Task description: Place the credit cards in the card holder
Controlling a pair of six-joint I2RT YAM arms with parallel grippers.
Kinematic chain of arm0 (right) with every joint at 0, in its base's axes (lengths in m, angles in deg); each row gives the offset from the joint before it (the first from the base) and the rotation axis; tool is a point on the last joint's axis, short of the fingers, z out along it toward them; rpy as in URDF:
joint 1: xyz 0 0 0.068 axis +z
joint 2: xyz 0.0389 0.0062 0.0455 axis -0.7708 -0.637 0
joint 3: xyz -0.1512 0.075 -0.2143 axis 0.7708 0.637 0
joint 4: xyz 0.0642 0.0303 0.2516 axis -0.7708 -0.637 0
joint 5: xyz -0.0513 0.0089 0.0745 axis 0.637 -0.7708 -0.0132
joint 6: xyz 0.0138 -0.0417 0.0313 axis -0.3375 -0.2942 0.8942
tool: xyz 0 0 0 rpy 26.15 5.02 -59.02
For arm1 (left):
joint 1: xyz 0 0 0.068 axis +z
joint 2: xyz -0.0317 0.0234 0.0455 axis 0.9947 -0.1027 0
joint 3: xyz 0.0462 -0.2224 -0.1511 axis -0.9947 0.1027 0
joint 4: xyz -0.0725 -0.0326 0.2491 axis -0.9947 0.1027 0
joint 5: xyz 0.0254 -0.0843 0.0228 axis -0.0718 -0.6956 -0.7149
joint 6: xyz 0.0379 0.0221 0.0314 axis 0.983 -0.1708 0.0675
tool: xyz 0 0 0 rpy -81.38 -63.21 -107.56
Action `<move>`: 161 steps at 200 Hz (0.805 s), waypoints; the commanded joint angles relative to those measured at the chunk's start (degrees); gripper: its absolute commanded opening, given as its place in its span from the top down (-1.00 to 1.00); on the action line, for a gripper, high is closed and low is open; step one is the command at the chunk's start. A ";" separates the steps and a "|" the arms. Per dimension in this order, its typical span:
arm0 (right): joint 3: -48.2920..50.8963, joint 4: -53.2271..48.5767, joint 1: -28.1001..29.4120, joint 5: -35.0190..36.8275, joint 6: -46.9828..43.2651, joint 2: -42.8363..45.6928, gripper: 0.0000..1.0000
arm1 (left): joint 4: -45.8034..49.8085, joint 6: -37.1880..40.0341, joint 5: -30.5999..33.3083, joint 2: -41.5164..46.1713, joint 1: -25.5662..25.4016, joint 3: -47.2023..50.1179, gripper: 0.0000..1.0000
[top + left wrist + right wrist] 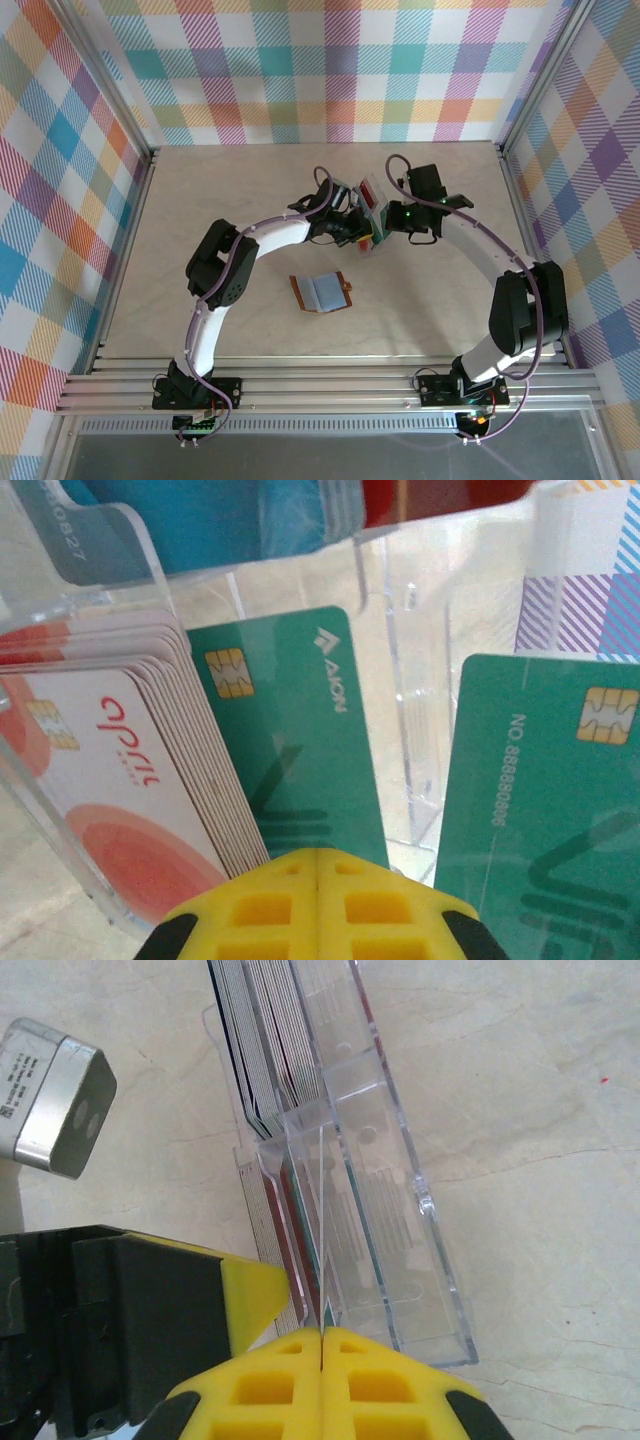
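The card holder, a small brown wallet, lies open on the table in front of both arms. The credit cards stand in a clear plastic tray: a red-and-white stack, a teal-green card and blue ones behind. My right gripper is shut on the edge of a teal-green card that is lifted out of the tray; the same card faces the left wrist view. Next to the red stack, my left gripper is shut with nothing between its jaws, its tip low in front of the tray.
The tray has several clear dividers and an end compartment with no cards. The left arm's wrist and its grey camera block sit close beside the right gripper. Aluminium frame posts and checked walls ring the table.
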 commanded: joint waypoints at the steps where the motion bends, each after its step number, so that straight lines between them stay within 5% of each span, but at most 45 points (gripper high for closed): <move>1: 0.65 -0.36 0.35 1.28 0.98 2.58 1.00 | 2.14 1.83 -0.44 5.01 -0.90 0.00 0.92; 51: 1.82 0.61 2.61 2.81 0.80 6.29 1.00 | 5.48 5.75 -0.43 14.76 -1.76 4.55 0.79; 124: 12.25 9.30 12.89 -0.73 3.56 13.79 1.00 | 20.49 14.63 17.11 34.42 -2.25 27.47 0.61; 161: 17.17 16.84 18.95 -4.88 5.20 12.42 1.00 | 22.79 16.57 19.91 33.50 -2.44 30.81 0.53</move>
